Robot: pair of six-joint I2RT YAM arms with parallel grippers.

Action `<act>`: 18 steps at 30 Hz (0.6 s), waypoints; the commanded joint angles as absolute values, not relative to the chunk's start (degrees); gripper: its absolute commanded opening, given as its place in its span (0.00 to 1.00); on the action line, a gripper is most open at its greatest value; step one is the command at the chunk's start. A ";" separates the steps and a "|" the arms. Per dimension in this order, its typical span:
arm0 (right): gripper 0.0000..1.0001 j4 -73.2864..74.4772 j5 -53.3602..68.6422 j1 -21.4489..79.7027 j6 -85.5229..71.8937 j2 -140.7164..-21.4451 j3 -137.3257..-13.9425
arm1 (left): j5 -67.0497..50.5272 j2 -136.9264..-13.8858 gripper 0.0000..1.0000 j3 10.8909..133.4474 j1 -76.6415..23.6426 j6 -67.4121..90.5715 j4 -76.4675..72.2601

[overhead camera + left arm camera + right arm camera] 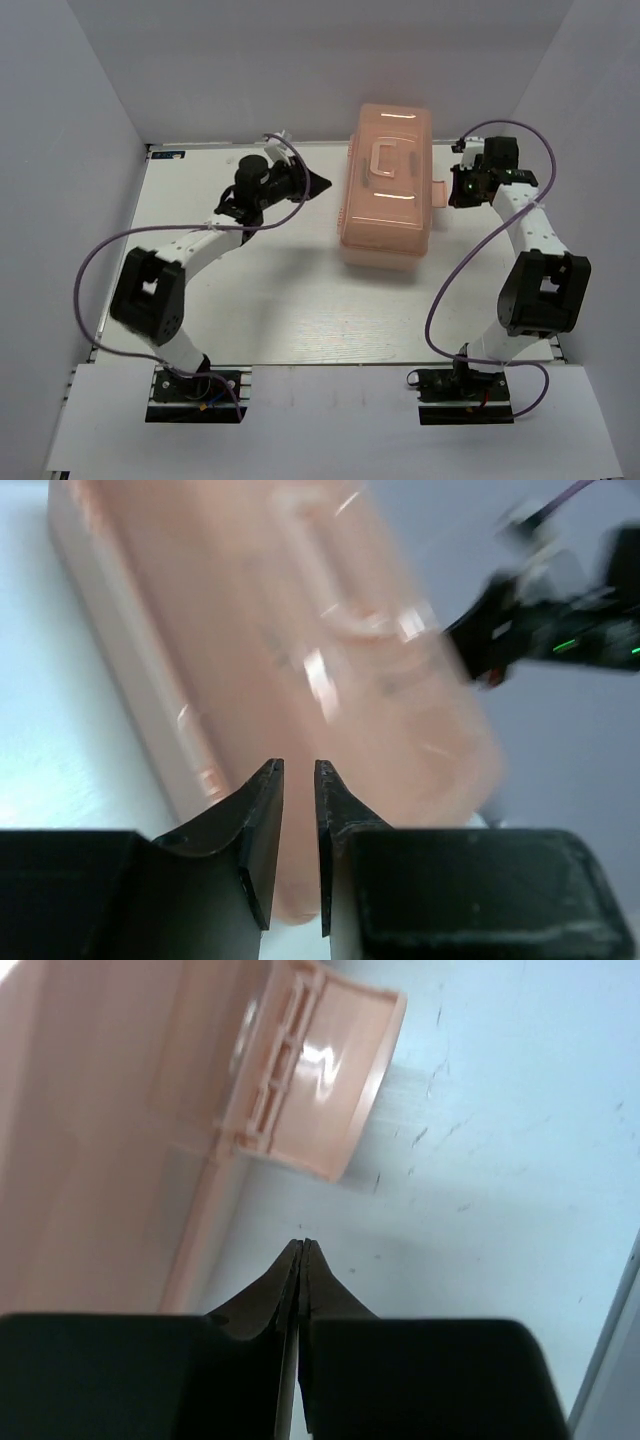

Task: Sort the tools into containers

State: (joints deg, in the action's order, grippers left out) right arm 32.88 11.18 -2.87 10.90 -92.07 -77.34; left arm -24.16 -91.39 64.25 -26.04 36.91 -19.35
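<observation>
The salmon-pink toolbox [388, 190] stands closed at the far middle of the table and looks blurred. Its lid handle [387, 163] is on top and its side latch [437, 195] sticks out to the right. No tools are in view. My left gripper [322, 182] is just left of the box, its jaws a narrow gap apart and empty, pointing at the box side [300, 630]. My right gripper [455, 197] is shut and empty just right of the latch [310, 1090], above the table beside the box wall [100, 1110].
White walls close in the table at the back and both sides. The right arm [560, 630] shows beyond the box in the left wrist view. Bare white table [300, 300] lies between the box and the arm bases.
</observation>
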 commanded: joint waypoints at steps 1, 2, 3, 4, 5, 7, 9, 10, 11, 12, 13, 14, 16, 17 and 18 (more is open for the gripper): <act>0.03 30.51 12.04 -2.20 11.07 -95.52 -83.83 | -26.28 -100.53 0.30 63.71 -27.85 34.89 -15.37; 0.05 30.24 11.78 -1.59 11.25 -96.93 -84.80 | -26.80 -101.68 0.28 63.72 -28.73 34.89 -15.38; 0.07 30.06 12.04 -1.32 11.25 -97.81 -85.77 | -26.81 -102.65 0.28 64.33 -28.74 34.89 -15.38; 0.08 29.97 12.74 -0.88 11.51 -100.00 -88.30 | -26.81 -104.22 0.28 65.03 -29.52 34.89 -15.38; 0.08 29.45 12.92 -0.70 11.34 -100.98 -89.11 | -26.81 -104.85 0.28 65.04 -29.53 34.89 -15.38; 0.12 28.66 14.85 -0.09 11.77 -103.08 -92.00 | -26.81 -105.64 0.28 66.18 -30.93 34.28 -15.38; 0.14 28.04 17.30 2.63 11.69 -104.15 -93.16 | -28.03 -106.35 0.27 66.18 -31.55 33.66 -15.38; 0.16 28.39 18.01 3.07 11.95 -105.37 -94.99 | -28.04 -106.87 0.27 66.79 -32.07 33.14 -15.38; 0.16 28.91 18.63 3.42 11.69 -105.82 -95.62 | -29.17 -106.87 0.27 66.80 -32.08 33.13 -15.38; 0.16 29.26 20.63 3.95 11.86 -106.60 -96.15 | -29.18 -106.87 0.27 66.80 -32.60 33.13 -15.38; 0.18 29.44 21.18 4.65 12.30 -106.61 -96.67 | -29.18 -106.87 0.27 66.80 -32.61 33.13 -15.38; 0.18 29.36 21.62 5.01 12.57 -106.70 -96.68 | -29.96 -107.40 0.27 66.80 -33.22 32.53 -15.38; 0.18 29.10 23.11 5.97 13.53 -106.44 -96.42 | -30.59 -107.40 0.27 67.41 -33.83 32.52 -15.38; 0.18 29.27 21.37 6.24 13.62 -106.44 -96.33 | -31.11 -107.40 0.27 67.41 -33.84 32.52 -15.38; 0.18 29.44 20.66 6.59 13.80 -106.44 -96.68 | -31.11 -107.40 0.27 67.41 -33.84 32.52 -15.38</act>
